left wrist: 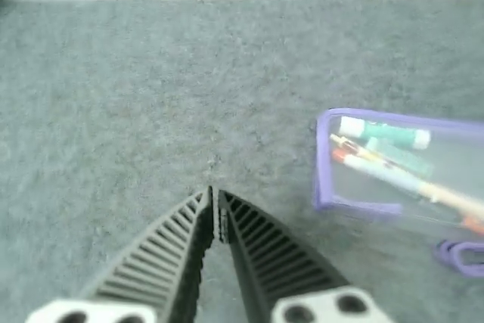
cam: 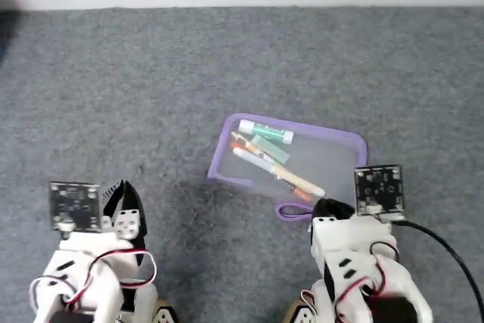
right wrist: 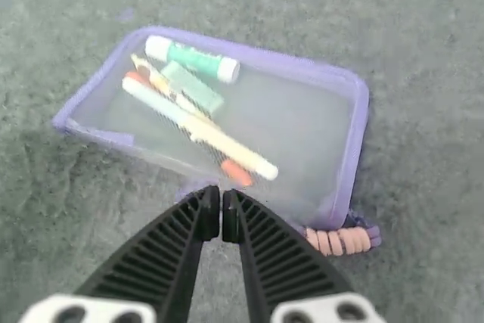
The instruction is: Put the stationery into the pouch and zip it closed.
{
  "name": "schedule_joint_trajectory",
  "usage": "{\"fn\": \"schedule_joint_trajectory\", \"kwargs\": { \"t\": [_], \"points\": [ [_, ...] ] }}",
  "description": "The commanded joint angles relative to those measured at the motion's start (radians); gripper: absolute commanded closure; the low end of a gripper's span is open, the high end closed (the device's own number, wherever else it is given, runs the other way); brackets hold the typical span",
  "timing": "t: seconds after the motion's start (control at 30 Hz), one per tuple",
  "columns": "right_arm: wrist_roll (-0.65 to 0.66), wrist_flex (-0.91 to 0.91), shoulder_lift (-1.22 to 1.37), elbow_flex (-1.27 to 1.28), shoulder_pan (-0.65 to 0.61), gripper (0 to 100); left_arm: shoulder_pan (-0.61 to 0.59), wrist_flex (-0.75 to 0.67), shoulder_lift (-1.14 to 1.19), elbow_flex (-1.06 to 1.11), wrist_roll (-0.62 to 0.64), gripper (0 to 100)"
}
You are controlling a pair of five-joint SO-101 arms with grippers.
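Felt in grey covers the bench [cam: 151,73]. Well off to the left of the pouch, the left pincer [left wrist: 215,206] hovers well above bare felt with its two fingers pressed together and nothing between them.

The pouch [cam: 333,158] is clear with a purple edge and lies flat on the bench. The stationery is inside it, gathered toward its left end: a green and white glue stick [right wrist: 193,59], a pale green block [right wrist: 193,88], a long white and yellow pen [right wrist: 197,130] and an orange-tipped pen [right wrist: 236,174]. Whether the zip is drawn cannot be told. A purple loop [cam: 291,211] with an orange coil [right wrist: 340,241] lies just off the pouch's near edge.

At that near edge, toward the pouch's right end, hovers the right pincer [right wrist: 221,213], fingers closed tight and empty, its tip well above the loop.
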Motion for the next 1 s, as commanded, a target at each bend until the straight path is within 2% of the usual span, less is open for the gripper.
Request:
{"fn": "schedule_joint_trajectory", "kwargs": {
  "t": [0.0, 0.43, 0.87, 0.97],
  "points": [
    [-0.003, -0.070, -0.008, 0.066, 0.008, 98.8, 0.002, -0.087, -0.038, 0.093, -0.049, 98],
    [-0.003, -0.225, -0.147, 0.486, 0.013, 98.8, 0.003, -0.117, -0.029, 0.340, -0.044, 98],
    [-0.005, -0.225, -0.140, 0.626, 0.013, 98.8, 0.002, -0.147, -0.029, 0.429, -0.044, 99],
    [-0.005, -0.242, -0.140, 0.663, 0.013, 98.8, 0.002, -0.169, -0.029, 0.516, -0.044, 99]
  ]
}}
